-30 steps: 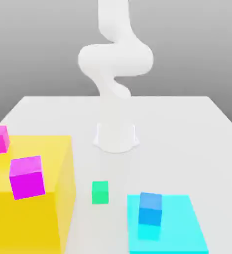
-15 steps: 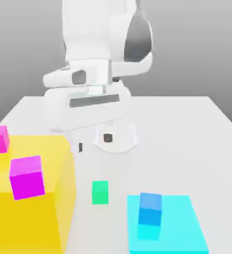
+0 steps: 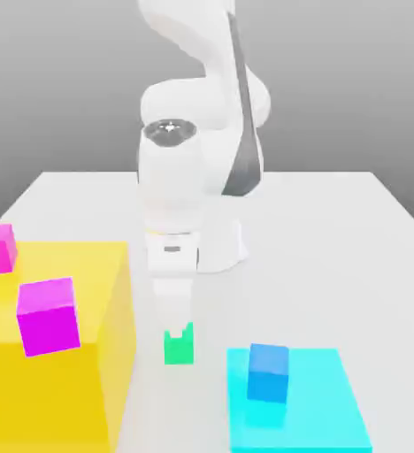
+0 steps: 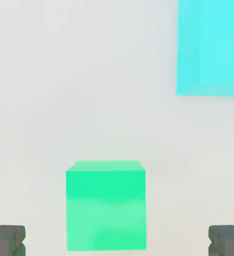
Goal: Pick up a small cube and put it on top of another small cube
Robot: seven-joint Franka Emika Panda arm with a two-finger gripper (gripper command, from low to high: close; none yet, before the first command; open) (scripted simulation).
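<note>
Pale grey tabletop [image 3: 334, 221] under a plain grey backdrop carries everything in play. The white robot arm's two-finger gripper [image 3: 179, 333] points straight down with its jaws spread wide and nothing between them; in the hand view the two dark fingertips [image 4: 6, 240] stand well apart, one on each side of the small plain green cube [image 4: 106, 205].

That green cube [image 3: 179, 348] sits on the bare table directly beneath the gripper, centred in the gap, with clear space between each side face and the fingertip next to it. It is a cube, so no long axis matters; its faces look square to the jaws, which suits a straight pinch across two opposite sides. The coming move probably calls for little more than a short drop and a close.

Off to one side of the gripper, towards the exterior view's right, a blue cube [image 3: 268, 372] stands on a flat cyan slab [image 3: 334, 416]. On the other side a large yellow block [image 3: 78, 372] bears two magenta cubes [image 3: 47, 316].
</note>
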